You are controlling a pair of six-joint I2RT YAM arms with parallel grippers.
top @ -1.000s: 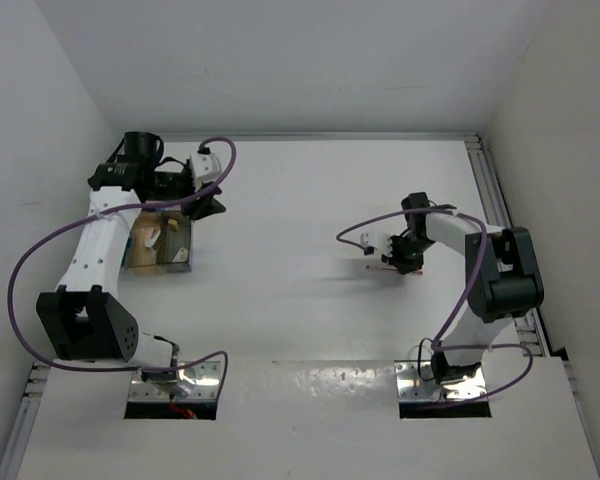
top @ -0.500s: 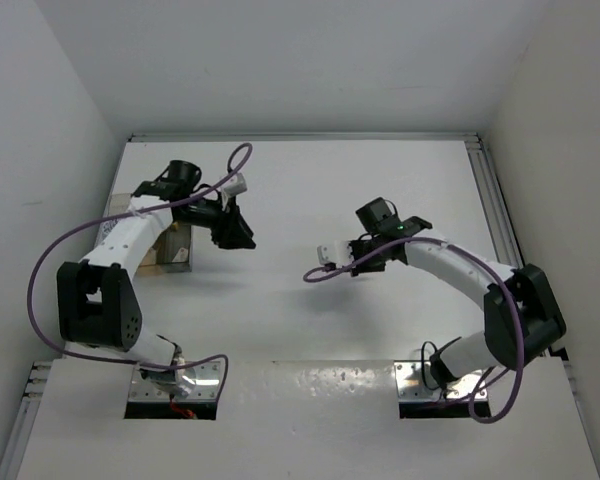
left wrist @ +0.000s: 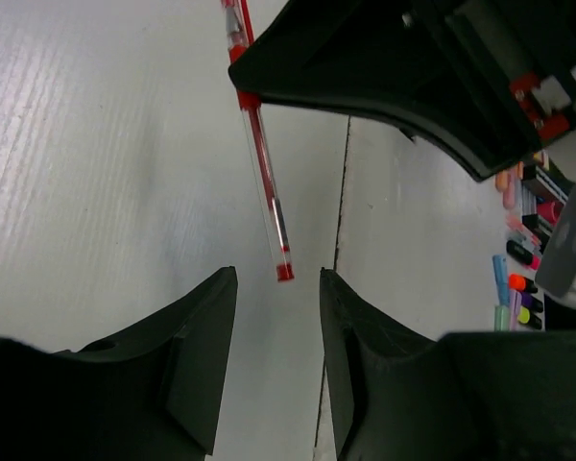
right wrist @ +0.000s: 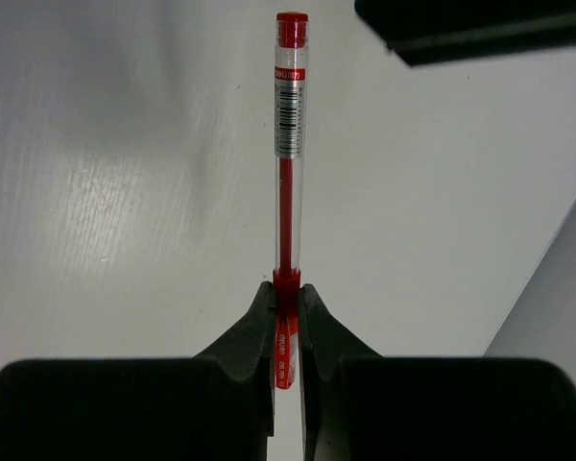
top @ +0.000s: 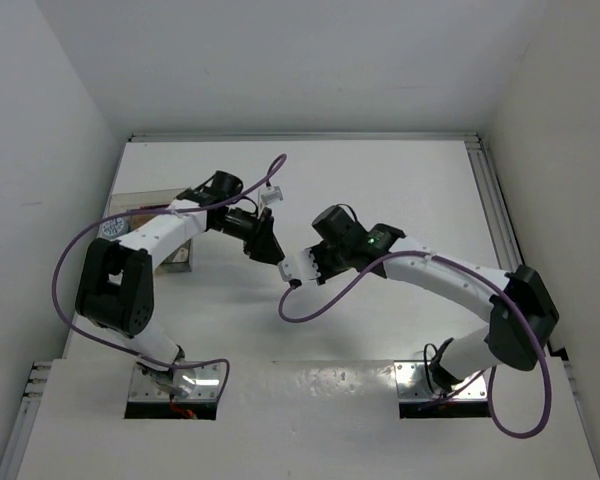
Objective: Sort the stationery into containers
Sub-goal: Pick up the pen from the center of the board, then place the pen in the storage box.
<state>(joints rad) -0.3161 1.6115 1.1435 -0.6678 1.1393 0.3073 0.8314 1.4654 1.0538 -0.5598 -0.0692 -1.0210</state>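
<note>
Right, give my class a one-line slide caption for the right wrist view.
Right gripper clamps one end of a red pen, held out above the white table.

Pen (right wrist: 288, 173) in right hand (right wrist: 287, 293), end near left hand (left wrist: 276, 280)

Left hand (left wrist: 278, 288) has swung off the clear box (top: 180, 262) to its right — right hand (right wrist: 286, 298), with the red pen (right wrist: 288, 192), has crossed over to meet it.
</note>
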